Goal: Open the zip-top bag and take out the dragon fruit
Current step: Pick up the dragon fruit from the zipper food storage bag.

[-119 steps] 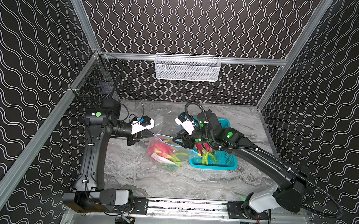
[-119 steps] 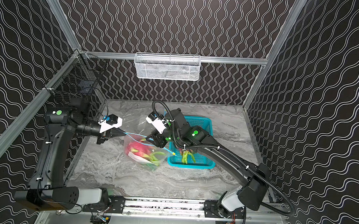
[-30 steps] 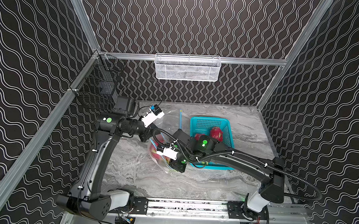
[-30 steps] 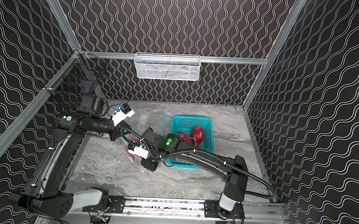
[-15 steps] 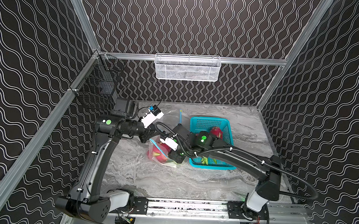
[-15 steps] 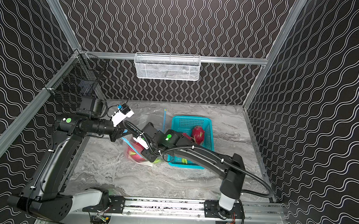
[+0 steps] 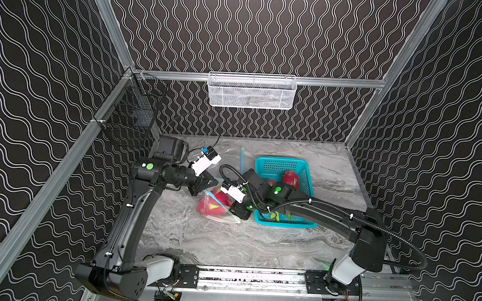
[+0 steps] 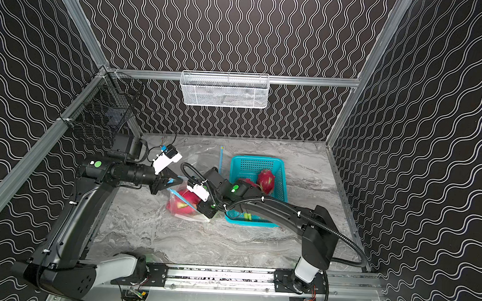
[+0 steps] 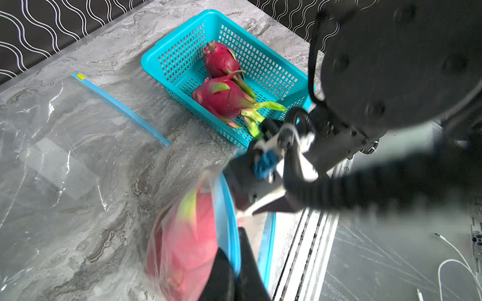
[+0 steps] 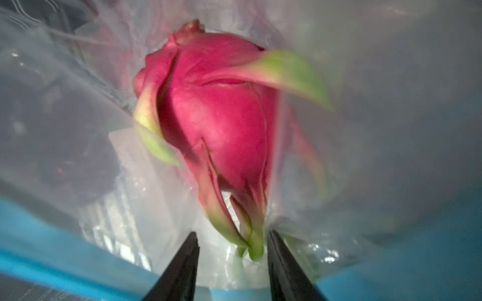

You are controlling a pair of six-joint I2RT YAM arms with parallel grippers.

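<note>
Right gripper (image 10: 232, 232) is reaching into the mouth of the zip-top bag (image 8: 188, 213), jaws standing partly apart, nothing clamped. Dragon fruit (image 10: 221, 117) is lying inside the bag straight ahead of it, its green tail end poking in between the two fingertips. Cannot tell if they are touching, since the view is blurring. Fruit is showing deep pink skin, green-tipped scales curling off and a dried stub at the far end. In both top views it is sitting on the table (image 7: 174, 237) as a pink-and-green lump under clear plastic, just beside the teal basket (image 7: 278, 166). Left gripper (image 9: 232, 247) is pinching the bag's blue zip rim from the opposite side, jaws fully closed on it, rim lifting off the table. Farther back, the teal basket is holding two more dragon fruits (image 9: 221, 96), touching each other. Beside it an empty bag (image 9: 65, 161) is lying flat. A white mesh basket (image 7: 250, 91) is hanging on the back wall and a black wire basket (image 7: 132, 115) on the side wall.
</note>
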